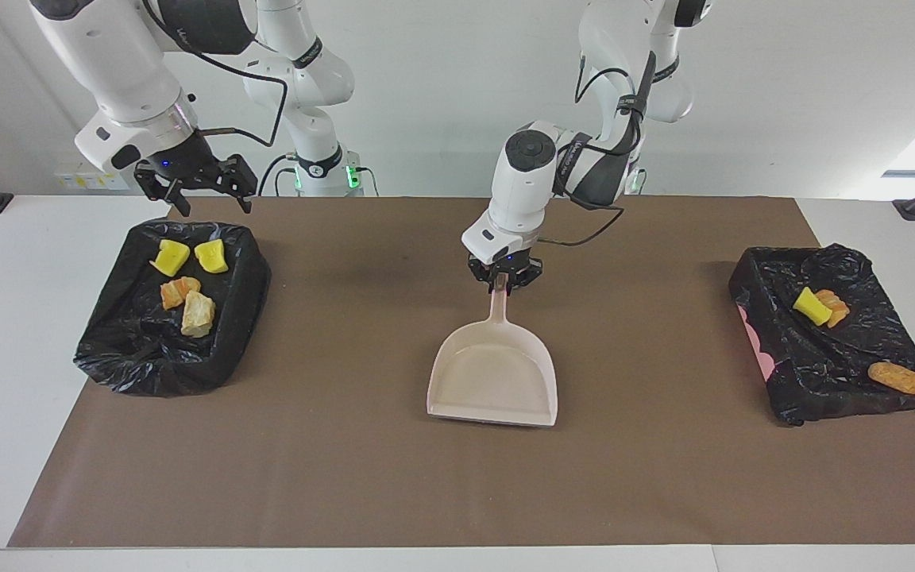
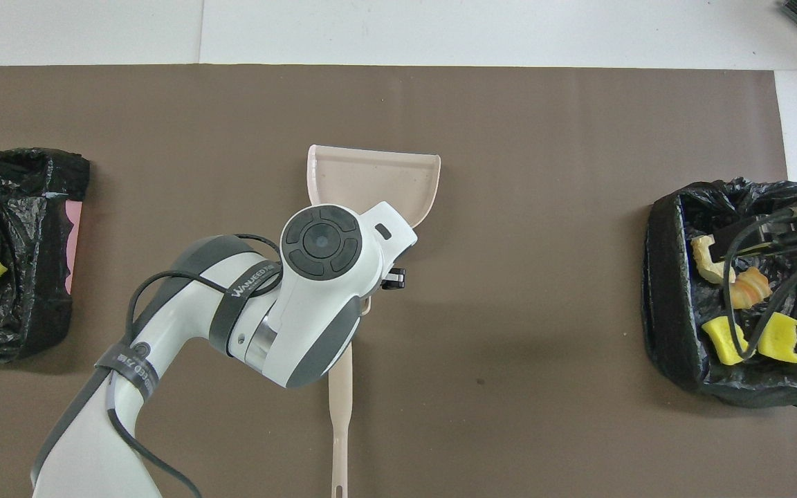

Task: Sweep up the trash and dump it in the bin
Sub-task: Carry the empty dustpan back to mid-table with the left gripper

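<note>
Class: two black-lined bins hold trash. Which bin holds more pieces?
The bin at the right arm's end holds four pieces; the bin at the left arm's end holds three.

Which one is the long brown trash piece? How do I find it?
Find the black-lined bin at the left arm's end of the table. The long brown piece lies alone at its corner farthest from the robots, apart from the yellow chunk and orange chunk lying together.
</note>
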`<state>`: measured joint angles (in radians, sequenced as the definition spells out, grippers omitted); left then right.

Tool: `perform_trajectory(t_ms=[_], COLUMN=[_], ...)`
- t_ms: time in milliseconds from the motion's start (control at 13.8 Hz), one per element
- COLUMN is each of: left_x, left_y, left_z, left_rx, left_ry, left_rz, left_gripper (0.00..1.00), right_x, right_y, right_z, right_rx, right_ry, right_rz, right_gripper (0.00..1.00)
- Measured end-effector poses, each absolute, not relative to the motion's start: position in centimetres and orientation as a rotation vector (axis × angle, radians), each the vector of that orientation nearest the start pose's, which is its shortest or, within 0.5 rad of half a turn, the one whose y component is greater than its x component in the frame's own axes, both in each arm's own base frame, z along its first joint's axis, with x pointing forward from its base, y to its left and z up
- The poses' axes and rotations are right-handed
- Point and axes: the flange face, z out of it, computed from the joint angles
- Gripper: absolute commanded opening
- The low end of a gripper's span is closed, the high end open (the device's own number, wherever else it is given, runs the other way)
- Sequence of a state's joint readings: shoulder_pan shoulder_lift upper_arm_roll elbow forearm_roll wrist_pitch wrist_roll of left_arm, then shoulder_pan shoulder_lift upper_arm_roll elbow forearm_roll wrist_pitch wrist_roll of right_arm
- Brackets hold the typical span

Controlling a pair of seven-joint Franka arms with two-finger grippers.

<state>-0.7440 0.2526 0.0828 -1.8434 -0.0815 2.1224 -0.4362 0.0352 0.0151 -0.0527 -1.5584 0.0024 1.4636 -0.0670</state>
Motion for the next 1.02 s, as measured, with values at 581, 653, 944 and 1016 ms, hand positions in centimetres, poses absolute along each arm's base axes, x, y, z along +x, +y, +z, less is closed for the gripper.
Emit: perform_trajectory(t_ms=[581, 653, 944, 1016], left_x=[48.5, 48.4, 48.1, 48.1], left_y=[-38.4, -38.3, -38.2, -38.2], left_z=[37.5, 37.3, 36.6, 36.5], left_rx=[-3.201, -3.201, -3.203, -3.208], left_ry=[0.299, 0.297, 0.292, 0.291], left_rz=[-0.002, 0.004, 0.014, 0.014], left_gripper=[0.00, 0.00, 0.00, 0.00], right_x=[54.7, 54.7, 54.7, 54.7], right_y=[-0.9, -0.9, -0.9, -0.9], right_z=[61.3, 61.3, 61.3, 61.3], right_rx=[-3.130, -3.130, -3.130, -3.130], right_ry=[-0.078, -0.078, -0.077, -0.077], right_rz=[0.173, 0.173, 0.173, 0.173], right_gripper=[1.00, 1.00, 1.00, 1.00])
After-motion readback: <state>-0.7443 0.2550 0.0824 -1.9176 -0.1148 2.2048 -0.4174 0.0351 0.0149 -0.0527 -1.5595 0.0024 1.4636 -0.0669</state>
